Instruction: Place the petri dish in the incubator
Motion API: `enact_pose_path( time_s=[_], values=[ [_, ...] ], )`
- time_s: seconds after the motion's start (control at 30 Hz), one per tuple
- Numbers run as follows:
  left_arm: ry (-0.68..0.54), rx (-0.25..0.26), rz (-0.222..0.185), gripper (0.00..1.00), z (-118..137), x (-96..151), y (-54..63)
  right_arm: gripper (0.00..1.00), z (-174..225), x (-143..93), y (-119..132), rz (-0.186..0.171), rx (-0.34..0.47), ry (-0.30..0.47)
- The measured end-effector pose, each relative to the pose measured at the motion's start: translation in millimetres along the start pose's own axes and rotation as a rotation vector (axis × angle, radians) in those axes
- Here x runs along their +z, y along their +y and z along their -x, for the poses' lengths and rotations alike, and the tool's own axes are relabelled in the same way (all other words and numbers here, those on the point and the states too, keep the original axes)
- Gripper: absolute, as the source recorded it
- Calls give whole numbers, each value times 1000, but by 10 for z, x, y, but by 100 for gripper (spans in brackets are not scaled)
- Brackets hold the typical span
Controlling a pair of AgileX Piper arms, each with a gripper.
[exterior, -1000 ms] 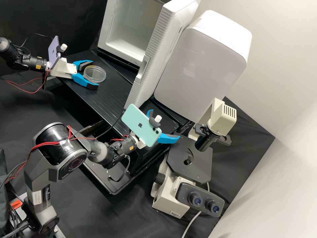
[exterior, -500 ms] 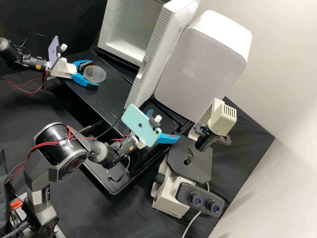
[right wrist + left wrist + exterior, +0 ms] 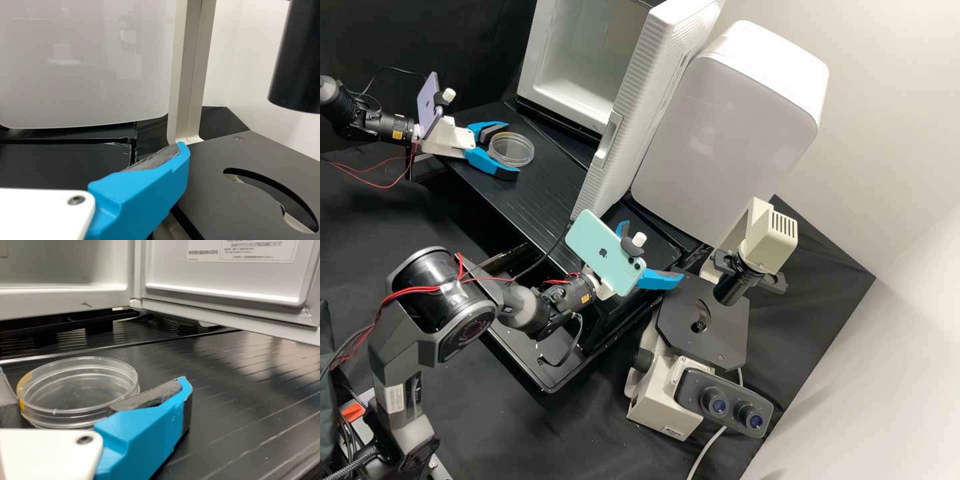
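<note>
The clear lidded petri dish point(image 3: 511, 148) point(image 3: 75, 389) lies on the black ribbed platform point(image 3: 547, 193) in front of the white incubator point(image 3: 577, 50), whose ribbed door point(image 3: 640, 100) stands swung open. My left gripper point(image 3: 501, 149) is open at platform level, one blue finger on each side of the dish; a blue finger point(image 3: 150, 432) lies beside the dish rim. My right gripper point(image 3: 651, 257) is open with nothing in it, hovering at the edge of the microscope stage point(image 3: 707, 320), its blue finger point(image 3: 145, 190) just over the stage plate point(image 3: 240, 180).
A large white housing point(image 3: 733, 127) stands right of the incubator door. The microscope point(image 3: 700, 387) with its eyepieces and condenser point(image 3: 737, 283) sits at the front right. Red cables point(image 3: 380, 173) trail over the black cloth on the left.
</note>
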Motion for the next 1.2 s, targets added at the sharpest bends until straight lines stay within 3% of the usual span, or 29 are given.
enact_pose_path(
  time_s=[1.2],
  values=[
    [33, 18, 27, 0, 1, -30, 16, 100, 0, 0, 0, 0, 0, 0]
  ],
)
